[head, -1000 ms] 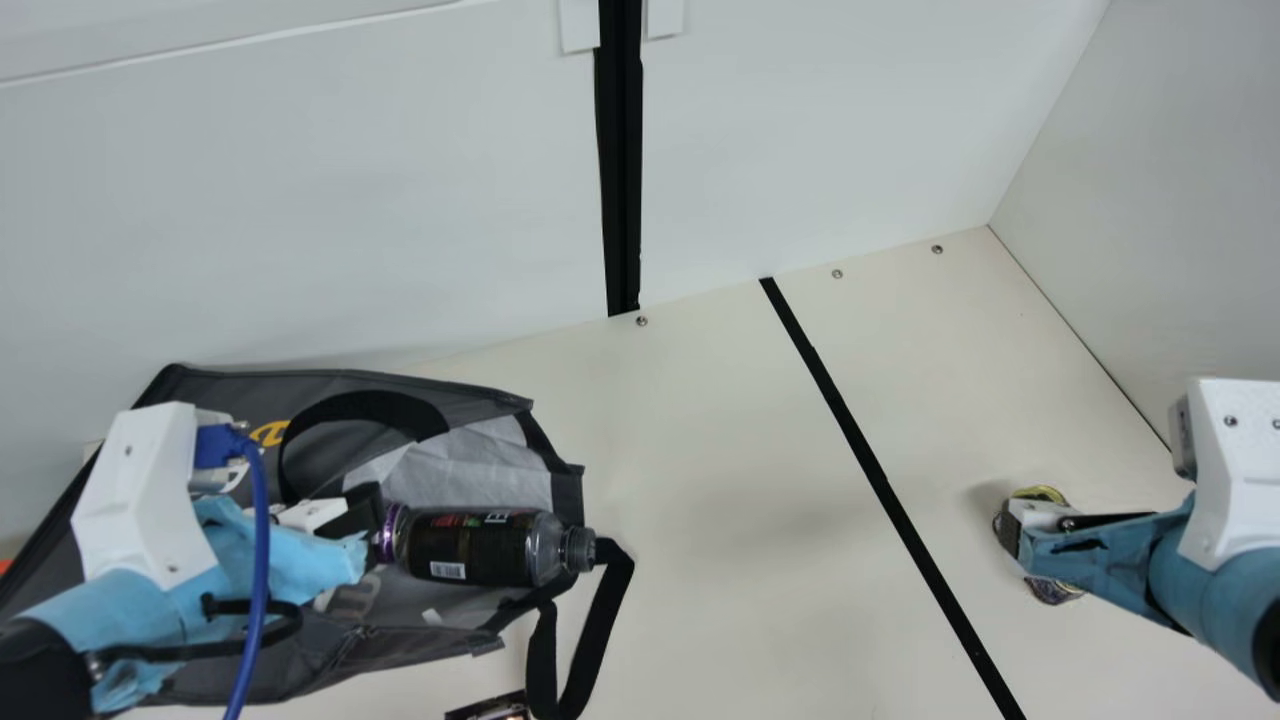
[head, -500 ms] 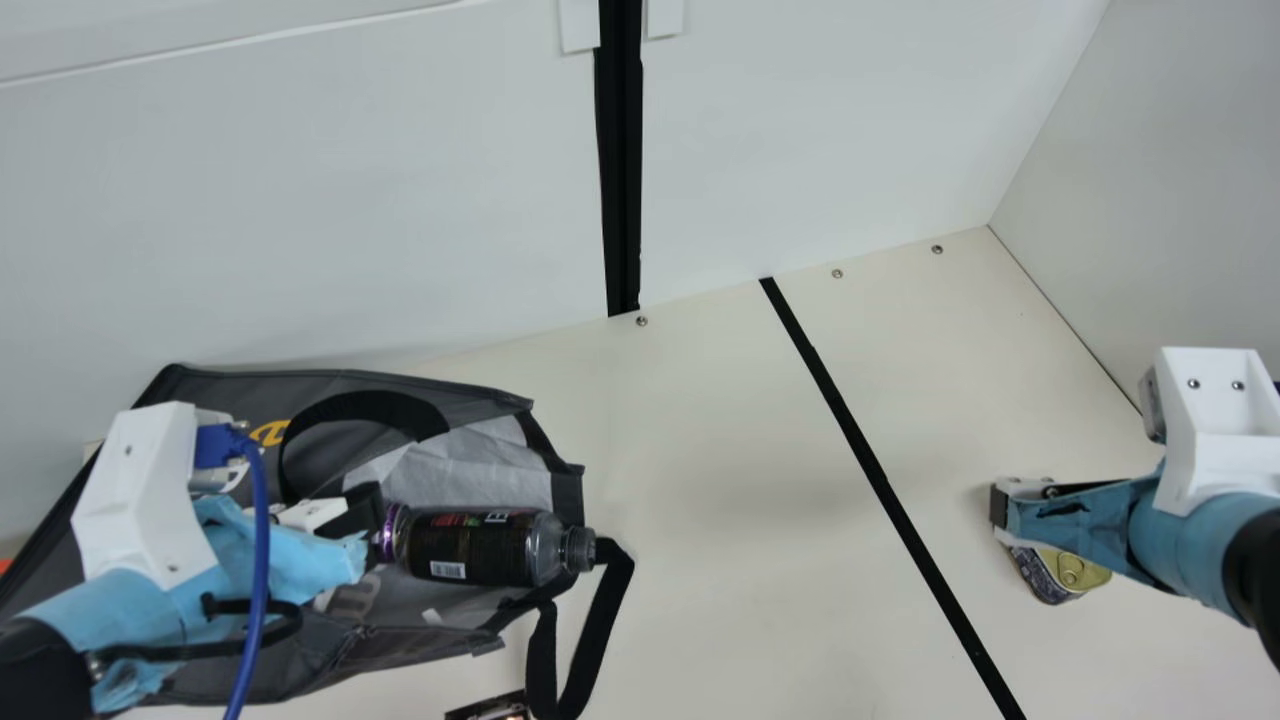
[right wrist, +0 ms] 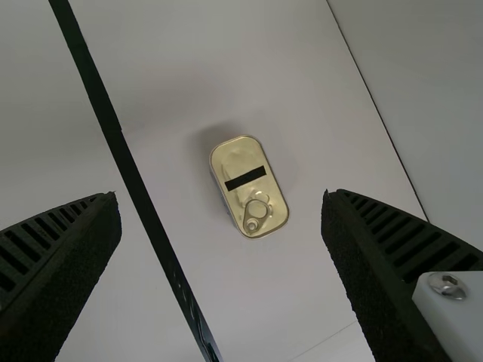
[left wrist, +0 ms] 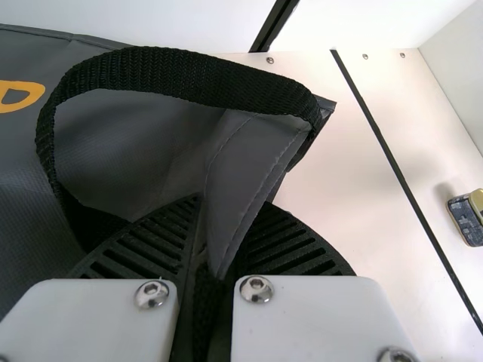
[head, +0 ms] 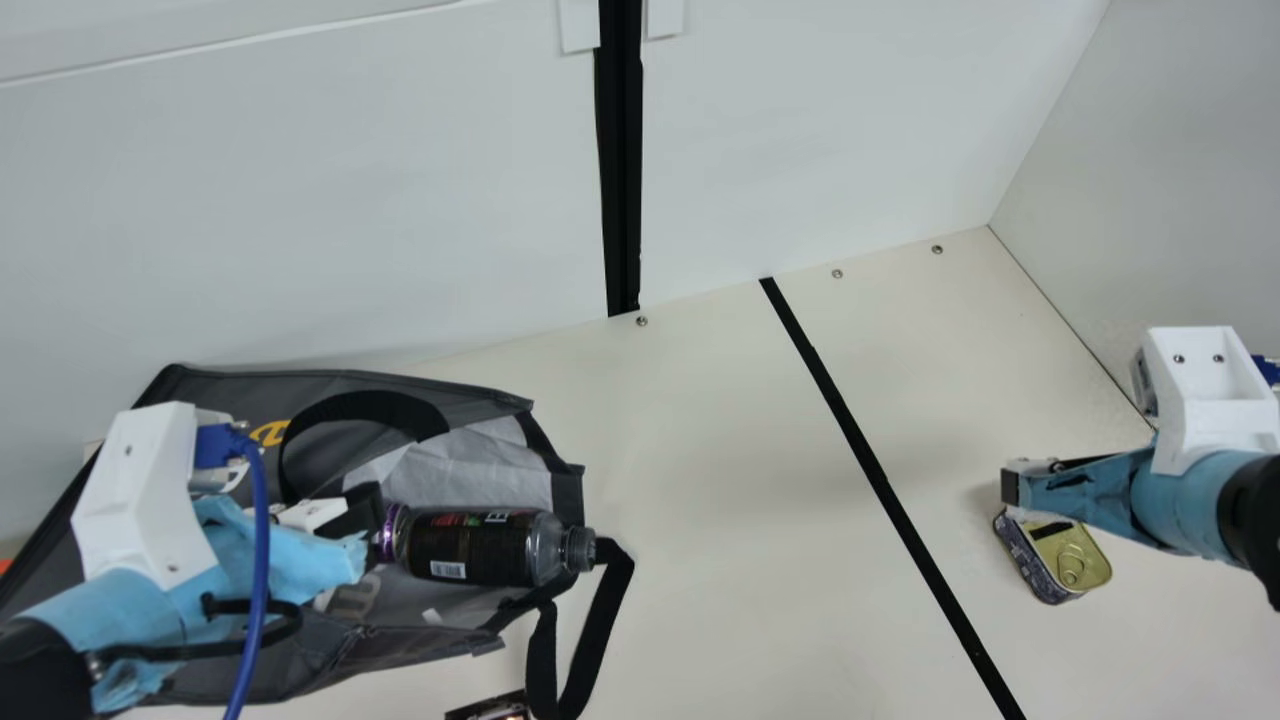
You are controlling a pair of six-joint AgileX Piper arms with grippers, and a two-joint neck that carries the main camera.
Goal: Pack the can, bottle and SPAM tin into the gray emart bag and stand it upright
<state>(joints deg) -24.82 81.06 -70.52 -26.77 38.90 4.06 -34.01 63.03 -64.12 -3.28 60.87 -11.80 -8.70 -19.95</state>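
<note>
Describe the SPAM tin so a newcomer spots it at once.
On the cream table, find the long black stripe. To its right in the main view, by the right gripper, sits a small tin. Its gold pull-ring lid distinguishes it from the dark bottle.

Wrist housings (head: 145, 500): white, angular, fitted with small screws (head: 1179, 359)
Sleeves (head: 1190, 500): blue, wrinkled
Cable (head: 258, 570): blue, slim
Arm segments (head: 38, 668): black, rounded
Fingers (left wrist: 302, 249): black, ribbed
Finger plates (left wrist: 90, 324): white, silver hex bolts (left wrist: 256, 289)

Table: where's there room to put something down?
Bare table lies between the gray bag and black line, and past the line toward the back wall. It's crowded by the bottle and left gripper, and near the tin and right gripper.
</note>
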